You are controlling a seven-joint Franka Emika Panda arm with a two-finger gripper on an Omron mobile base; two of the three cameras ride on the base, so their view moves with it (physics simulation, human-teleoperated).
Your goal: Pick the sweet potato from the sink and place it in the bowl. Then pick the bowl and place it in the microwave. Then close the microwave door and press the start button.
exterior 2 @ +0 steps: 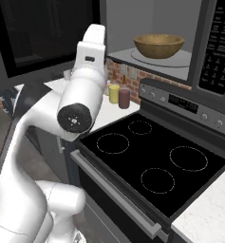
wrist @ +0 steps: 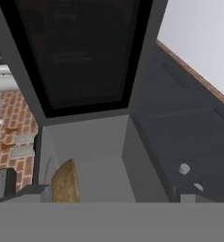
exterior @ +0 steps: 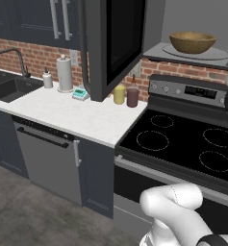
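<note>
Microwave (exterior 2: 180, 47) sits above the stove, its door (exterior: 116, 43) swung wide open toward the bench (exterior: 82, 117). Bowl (exterior 2: 159, 45) is upright inside on the turntable, mouth up, round so no long axis. Pincer's in frame, wide apart, empty. Risk: a glancing push slips off the door edge, leaving it ajar.

The white speckled stone counter (exterior: 82, 117) carries a white paper-towel roll (exterior: 64, 73), a small white bottle (exterior: 47, 79), a yellow jar (exterior: 119, 94) and a maroon jar (exterior: 133, 97).
</note>
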